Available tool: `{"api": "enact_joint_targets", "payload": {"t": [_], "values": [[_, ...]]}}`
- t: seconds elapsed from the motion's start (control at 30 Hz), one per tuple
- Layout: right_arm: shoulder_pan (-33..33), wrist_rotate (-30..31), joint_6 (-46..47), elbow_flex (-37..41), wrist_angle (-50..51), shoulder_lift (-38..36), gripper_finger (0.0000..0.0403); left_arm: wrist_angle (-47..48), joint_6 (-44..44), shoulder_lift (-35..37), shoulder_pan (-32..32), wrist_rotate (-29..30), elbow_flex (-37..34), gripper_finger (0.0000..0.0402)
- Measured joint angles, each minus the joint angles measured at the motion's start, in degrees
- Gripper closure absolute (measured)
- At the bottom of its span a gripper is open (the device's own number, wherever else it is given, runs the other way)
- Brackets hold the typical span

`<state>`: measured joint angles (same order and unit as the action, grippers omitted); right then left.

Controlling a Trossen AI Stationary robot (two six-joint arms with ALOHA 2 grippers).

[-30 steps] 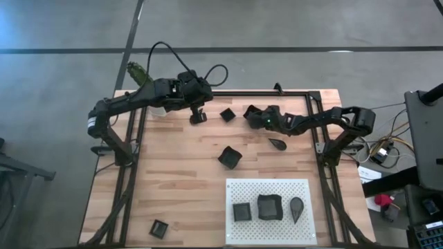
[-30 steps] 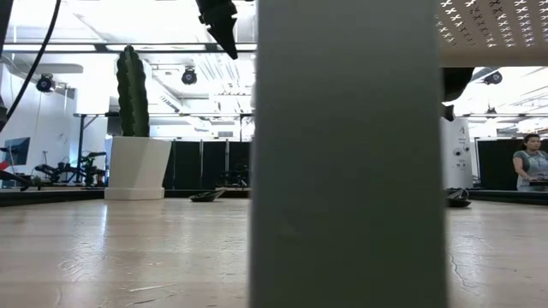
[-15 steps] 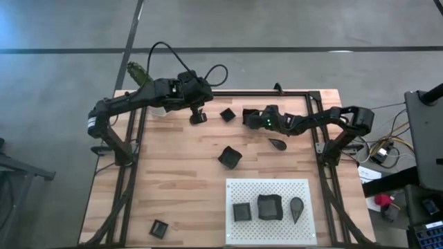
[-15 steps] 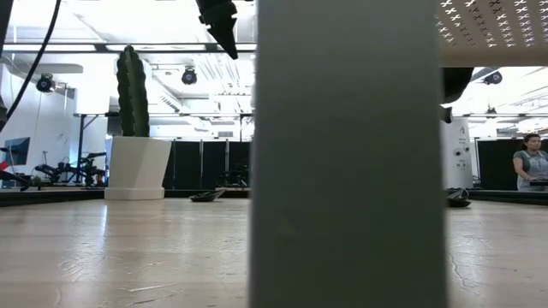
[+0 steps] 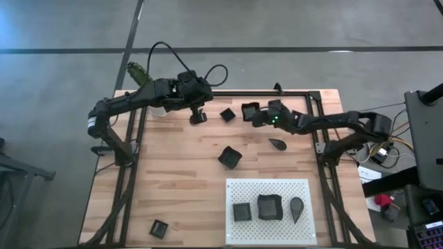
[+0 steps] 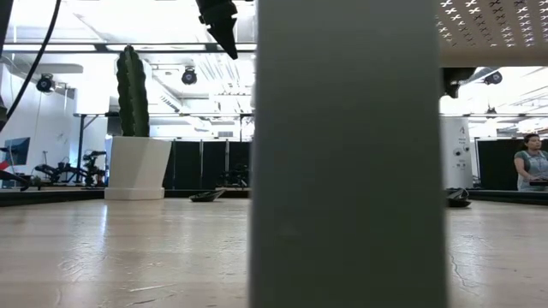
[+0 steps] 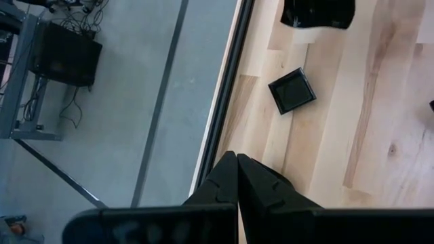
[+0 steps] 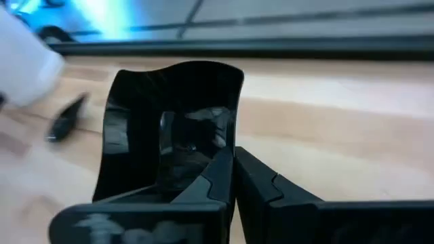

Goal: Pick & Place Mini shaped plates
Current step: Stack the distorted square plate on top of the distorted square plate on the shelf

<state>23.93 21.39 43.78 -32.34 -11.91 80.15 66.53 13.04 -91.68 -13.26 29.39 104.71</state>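
The wavy-edged plate (image 8: 173, 129) at the table's far edge looks light, rigid and glossy (likely slippery), best taken by its thin rim. The right gripper (image 8: 234, 173) is pinched on that rim; the left gripper (image 7: 237, 177), pressed together, waits nearby.

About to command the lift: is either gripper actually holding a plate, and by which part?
The right gripper is shut on the wavy-edged plate, pinching its near rim so it stands tilted up. The left gripper is shut and holds nothing.
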Motion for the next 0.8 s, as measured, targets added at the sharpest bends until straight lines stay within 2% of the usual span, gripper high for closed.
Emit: {"api": "enact_joint_targets", "payload": {"t": [0.2, 0.3, 0.43, 0.63, 0.8], "values": [[-2.4, -2.3, -5.5, -0.1, 8.5, -12.7, 0.0394, 0.0, -1.6, 0.0, 0.0, -0.2, 0.0, 0.0402], [-3.6, -3.8, -8.4, -2.2, 18.0, -19.0, 0.0395, 0.0, -3.1, 0.0, 0.0, -1.9, 0.0, 0.0402], [-5.0, -4.1, -14.0, -9.2, 33.7, -25.0, 0.0395, 0.0, -5.1, 0.0, 0.0, -5.6, 0.0, 0.0402], [-5.3, -11.9, -26.3, -22.7, 52.6, -27.6, 0.0395, 0.0, -6.4, 0.0, 0.0, -11.5, 0.0, 0.0401], [-5.8, -14.6, -32.7, -32.8, 65.0, -26.3, 0.0395, 0.0, -6.9, 0.0, 0.1, -15.0, 0.0, 0.0402]]}}
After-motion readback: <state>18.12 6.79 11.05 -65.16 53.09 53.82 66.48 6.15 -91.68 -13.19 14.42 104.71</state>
